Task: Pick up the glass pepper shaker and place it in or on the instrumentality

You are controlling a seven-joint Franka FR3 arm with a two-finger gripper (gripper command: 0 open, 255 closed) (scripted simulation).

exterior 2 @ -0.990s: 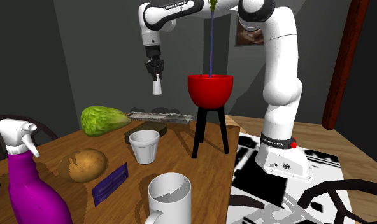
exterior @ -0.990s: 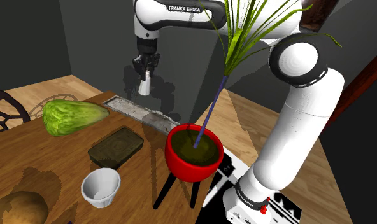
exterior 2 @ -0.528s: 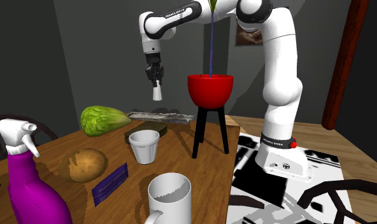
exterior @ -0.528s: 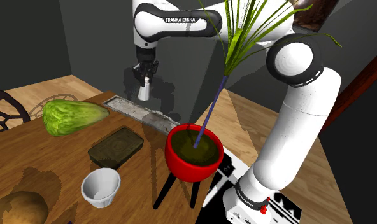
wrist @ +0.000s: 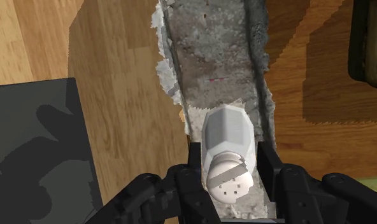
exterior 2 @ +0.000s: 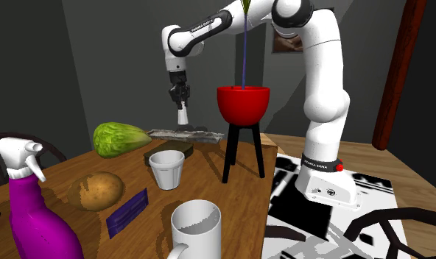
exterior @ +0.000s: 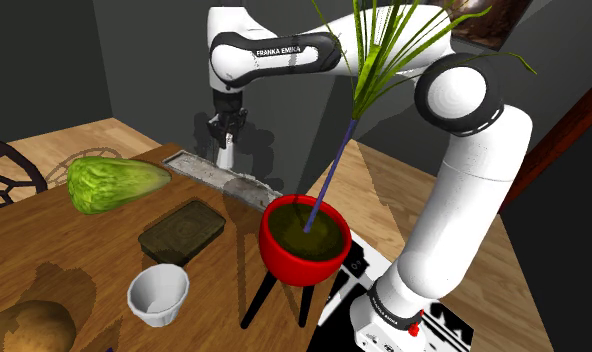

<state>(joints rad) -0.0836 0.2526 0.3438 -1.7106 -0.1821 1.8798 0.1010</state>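
Over the tray (exterior: 209, 172), shaker (wrist: 227, 137) gripped

Table (exterior: 44, 240) wide, arm (exterior: 464, 190) stretched across it! Shoulder view has the shaker low above the grey tray. Wrist view gives the clincher: gripper (wrist: 228, 159) clenched on its sides, holed cap (wrist: 229, 181) facing the camera.

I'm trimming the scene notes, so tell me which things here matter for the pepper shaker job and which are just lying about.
Job in hand:
claw, clasping the pepper shaker
long grey slab beneath it

Lying about:
lettuce
potato
white cup
white mug
purple spray bottle
red plant pot
dark flat box
dark blue bar
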